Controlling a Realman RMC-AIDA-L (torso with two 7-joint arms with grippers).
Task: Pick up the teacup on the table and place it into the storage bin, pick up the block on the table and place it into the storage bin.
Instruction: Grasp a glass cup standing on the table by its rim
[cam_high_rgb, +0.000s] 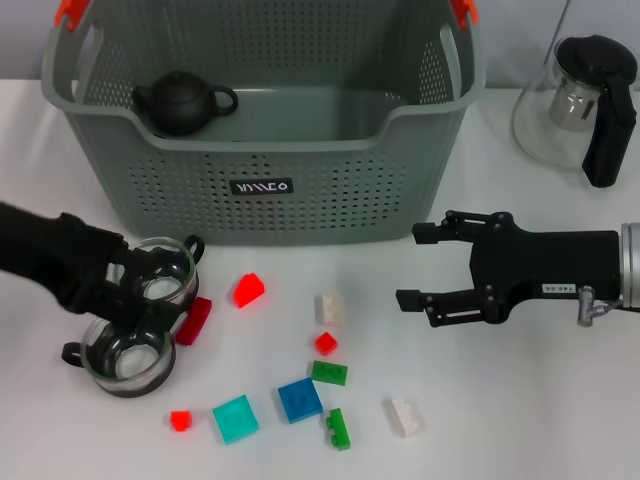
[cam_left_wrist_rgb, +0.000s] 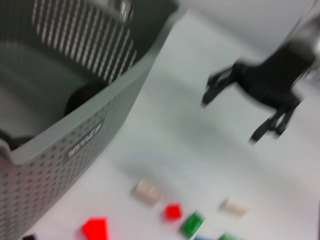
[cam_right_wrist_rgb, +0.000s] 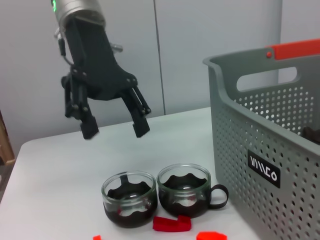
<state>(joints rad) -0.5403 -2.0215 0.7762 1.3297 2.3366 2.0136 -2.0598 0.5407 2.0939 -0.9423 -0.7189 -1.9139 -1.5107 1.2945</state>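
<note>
- Two glass teacups (cam_high_rgb: 166, 272) (cam_high_rgb: 127, 354) sit side by side on the table (cam_high_rgb: 520, 400), in front of the storage bin (cam_high_rgb: 260, 190).
- About ten small blocks, red (cam_high_rgb: 249, 290), green (cam_high_rgb: 329, 373), blue (cam_high_rgb: 300, 400) and white (cam_high_rgb: 404, 416), lie near the cups.
- The bin's black label (cam_high_rgb: 261, 186) has white letters too small to read.
- One black teapot (cam_high_rgb: 182, 102) sits inside the bin.
- Left gripper (cam_right_wrist_rgb: 114, 126) hangs wide open above the cups.
- Right gripper (cam_high_rgb: 418, 266) is open, empty, beside the blocks.

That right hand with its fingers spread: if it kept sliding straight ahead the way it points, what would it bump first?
Probably the glass teacups; the right hand points across the table toward them, though its height is unclear.
</note>
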